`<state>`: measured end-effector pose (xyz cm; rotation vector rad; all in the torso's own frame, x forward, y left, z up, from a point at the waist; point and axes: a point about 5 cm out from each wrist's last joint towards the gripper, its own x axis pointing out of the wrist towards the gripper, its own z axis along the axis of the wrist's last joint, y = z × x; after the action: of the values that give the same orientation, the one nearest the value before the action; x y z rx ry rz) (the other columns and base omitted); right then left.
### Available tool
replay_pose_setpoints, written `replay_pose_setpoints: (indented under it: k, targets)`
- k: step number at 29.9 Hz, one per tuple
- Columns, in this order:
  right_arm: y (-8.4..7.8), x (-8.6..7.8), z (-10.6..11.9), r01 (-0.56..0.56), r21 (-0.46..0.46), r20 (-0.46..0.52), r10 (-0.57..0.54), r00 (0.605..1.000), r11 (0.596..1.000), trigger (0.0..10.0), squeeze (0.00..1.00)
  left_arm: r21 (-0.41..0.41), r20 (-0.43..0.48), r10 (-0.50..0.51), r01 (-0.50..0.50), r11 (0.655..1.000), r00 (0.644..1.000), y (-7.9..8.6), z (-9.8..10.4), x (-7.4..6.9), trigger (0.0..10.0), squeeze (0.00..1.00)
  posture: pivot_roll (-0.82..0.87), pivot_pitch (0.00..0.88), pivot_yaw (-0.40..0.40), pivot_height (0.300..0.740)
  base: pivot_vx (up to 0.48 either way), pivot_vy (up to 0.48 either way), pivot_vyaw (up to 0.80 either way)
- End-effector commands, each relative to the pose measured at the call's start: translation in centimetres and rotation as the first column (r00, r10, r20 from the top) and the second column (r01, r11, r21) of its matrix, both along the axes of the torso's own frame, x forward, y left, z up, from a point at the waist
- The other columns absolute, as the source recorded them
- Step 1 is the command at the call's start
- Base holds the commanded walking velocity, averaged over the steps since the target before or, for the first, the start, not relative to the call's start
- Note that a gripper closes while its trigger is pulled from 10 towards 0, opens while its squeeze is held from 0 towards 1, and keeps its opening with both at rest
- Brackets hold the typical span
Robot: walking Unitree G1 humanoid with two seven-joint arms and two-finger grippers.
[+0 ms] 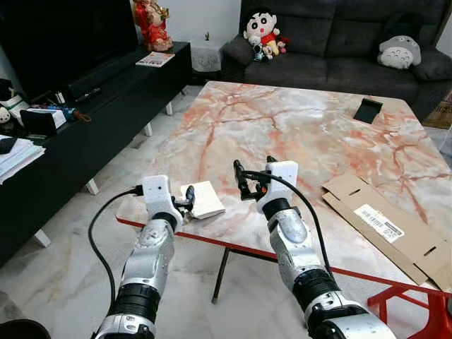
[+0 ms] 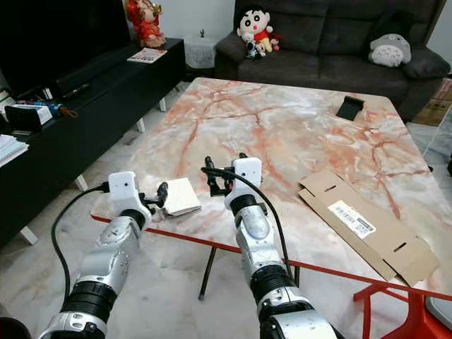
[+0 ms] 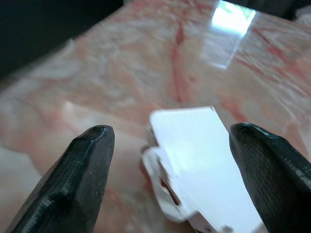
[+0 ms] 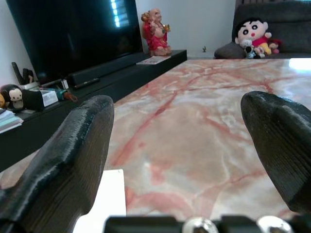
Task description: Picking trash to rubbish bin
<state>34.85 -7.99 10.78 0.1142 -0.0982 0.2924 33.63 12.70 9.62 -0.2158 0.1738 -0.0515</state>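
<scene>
Wrist views, your left gripper (image 3: 167, 170) gaping wide around the flat white paper packet (image 3: 204, 160), your right gripper (image 1: 253, 176) hovering open over the pink-veined marble tabletop (image 1: 311, 134)

A flattened cardboard box (image 1: 392, 224) lies on the marble table (image 1: 296, 134) before a sofa (image 1: 339, 42).

White label (image 1: 379, 223) on flattened cardboard (image 1: 395, 229) (print too small to read)

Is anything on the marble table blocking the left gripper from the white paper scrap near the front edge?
Nothing visible does. The left gripper is open, its fingers either side of the white paper scrap, with only bare marble table around it.
</scene>
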Motion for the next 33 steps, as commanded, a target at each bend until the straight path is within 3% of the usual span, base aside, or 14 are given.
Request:
replay_pose_setpoints:
  k: [1, 23, 33]
  targets:
    - [0.04, 0.01, 0.13, -0.003, -0.002, 0.003, 0.003, 1.000, 1.000, 10.0, 0.00, -0.009, -0.009, -0.014, 0.014, 1.000, 1.000, -0.42, 0.48, 0.54, 10.0, 0.00, 0.04, 0.018, -0.006, 0.740, 0.000, 0.000, 0.00]
    - [0.01, -0.57, -0.33, -0.010, 0.000, 0.000, 0.010, 1.000, 1.000, 10.0, 0.00, -0.074, -0.097, 0.123, -0.131, 0.989, 0.988, 0.17, 0.04, 0.17, 10.0, 0.00, 0.04, 0.060, -0.011, 0.740, 0.000, 0.000, 0.00]
    - [-0.08, -0.78, -0.56, -0.010, -0.002, -0.005, 0.010, 1.000, 1.000, 10.0, 0.00, -0.119, -0.162, 0.110, -0.130, 0.984, 0.981, -0.72, -0.33, 0.59, 10.0, 0.00, 0.03, 0.068, -0.010, 0.740, 0.000, 0.000, 0.00]
